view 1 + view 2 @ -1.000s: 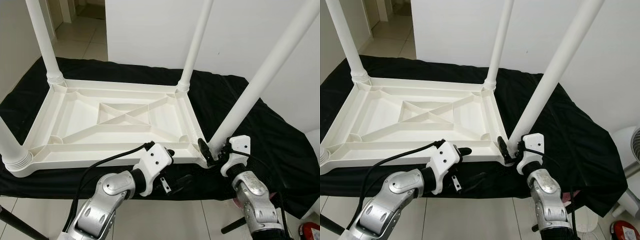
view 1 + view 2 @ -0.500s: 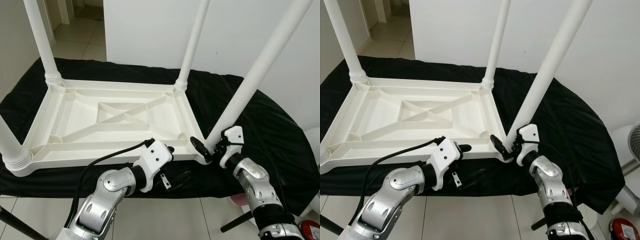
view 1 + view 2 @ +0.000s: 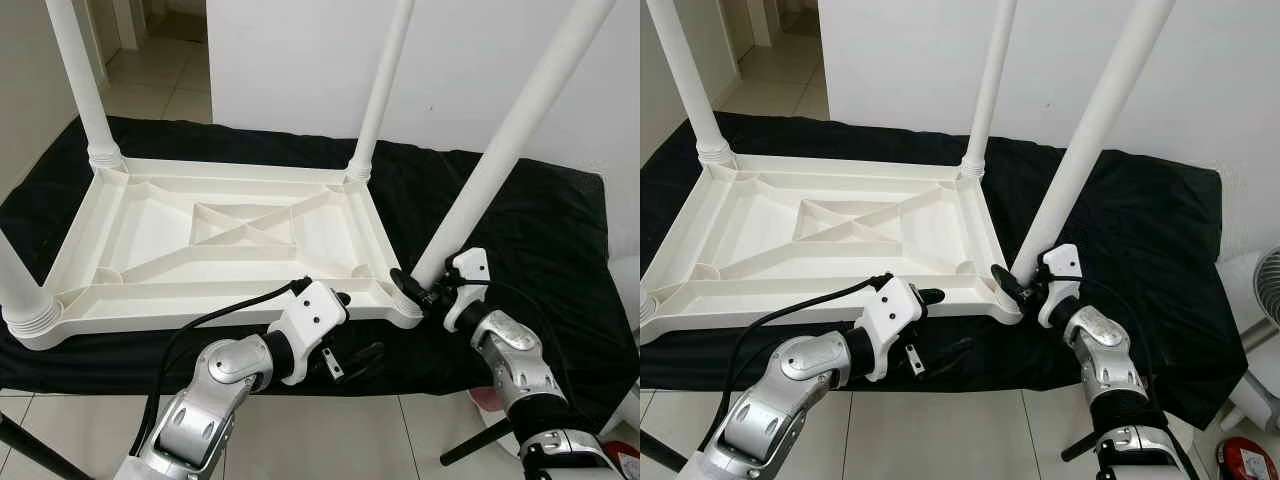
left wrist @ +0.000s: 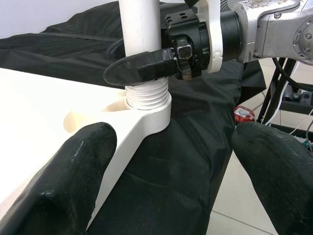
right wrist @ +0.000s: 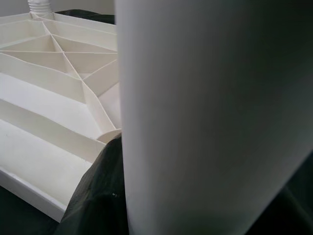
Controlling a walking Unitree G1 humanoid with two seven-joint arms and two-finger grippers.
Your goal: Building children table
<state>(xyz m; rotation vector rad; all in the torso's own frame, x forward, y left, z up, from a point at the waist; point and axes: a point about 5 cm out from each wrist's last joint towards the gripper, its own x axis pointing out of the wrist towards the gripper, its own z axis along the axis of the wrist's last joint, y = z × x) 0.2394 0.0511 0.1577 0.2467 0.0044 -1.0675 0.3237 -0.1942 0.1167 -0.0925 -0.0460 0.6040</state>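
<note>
A white plastic children's table (image 3: 230, 235) lies upside down on a black cloth (image 3: 530, 220), its legs pointing up. My right gripper (image 3: 415, 290) is shut on the near right leg (image 3: 510, 140) just above its threaded base (image 4: 146, 95), with one black finger (image 4: 142, 66) across the leg's front. The same leg (image 5: 205, 122) is very close in the right wrist view. My left gripper (image 3: 352, 330) hangs open at the table's front edge, left of that corner, holding nothing; its two fingertips (image 4: 73, 181) frame the corner socket.
Three more legs stand at the far left (image 3: 85, 80), far right (image 3: 380, 90) and near left (image 3: 20, 290) corners. A white wall rises close behind. A fan (image 3: 1265, 290) and a red object (image 3: 1250, 460) sit on the tiled floor at the right.
My right wrist has turned about the leg's base, its forearm swinging outward to the right. The left gripper has held still. The camera has shifted slightly.
</note>
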